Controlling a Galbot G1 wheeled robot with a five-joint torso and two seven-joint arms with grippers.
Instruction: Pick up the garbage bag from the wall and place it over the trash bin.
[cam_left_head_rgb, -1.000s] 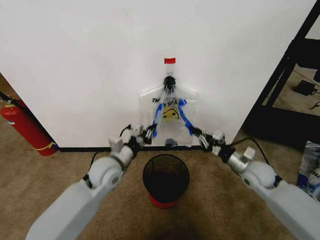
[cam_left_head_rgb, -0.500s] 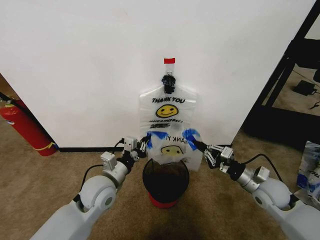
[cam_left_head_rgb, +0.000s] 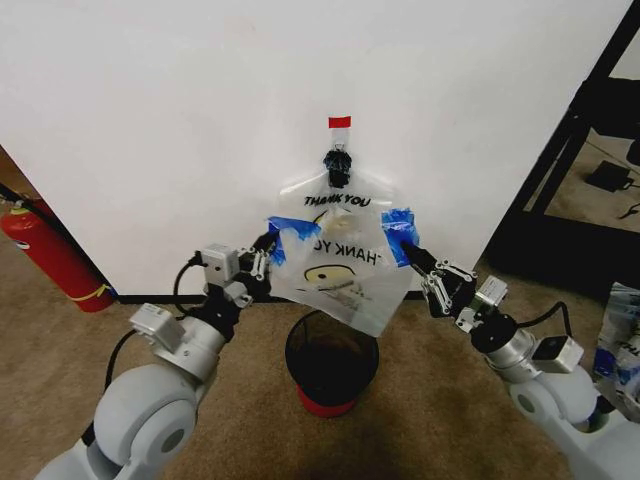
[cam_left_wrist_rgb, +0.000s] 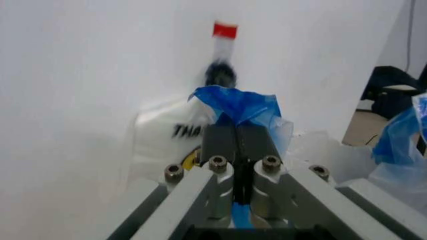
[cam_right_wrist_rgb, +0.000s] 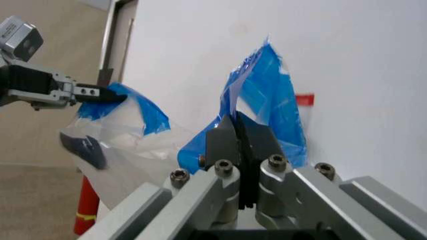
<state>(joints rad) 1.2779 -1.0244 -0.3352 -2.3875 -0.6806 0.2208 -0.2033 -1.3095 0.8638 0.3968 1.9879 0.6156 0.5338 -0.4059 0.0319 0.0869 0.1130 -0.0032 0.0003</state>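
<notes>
The left gripper (cam_left_head_rgb: 268, 250) and right gripper (cam_left_head_rgb: 412, 252) are each pinching tight a blue corner of the garbage bag (cam_left_head_rgb: 345, 270). It is looking thin, floppy and easy to tear above the trash bin (cam_left_head_rgb: 332, 358).

Thin glossy plastic garbage bag (cam_left_head_rgb: 345, 275)

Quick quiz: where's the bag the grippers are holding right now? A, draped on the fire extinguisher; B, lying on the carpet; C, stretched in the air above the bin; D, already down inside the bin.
C: the left gripper and right gripper pinch the bag by its blue patches, above the bin.
</notes>
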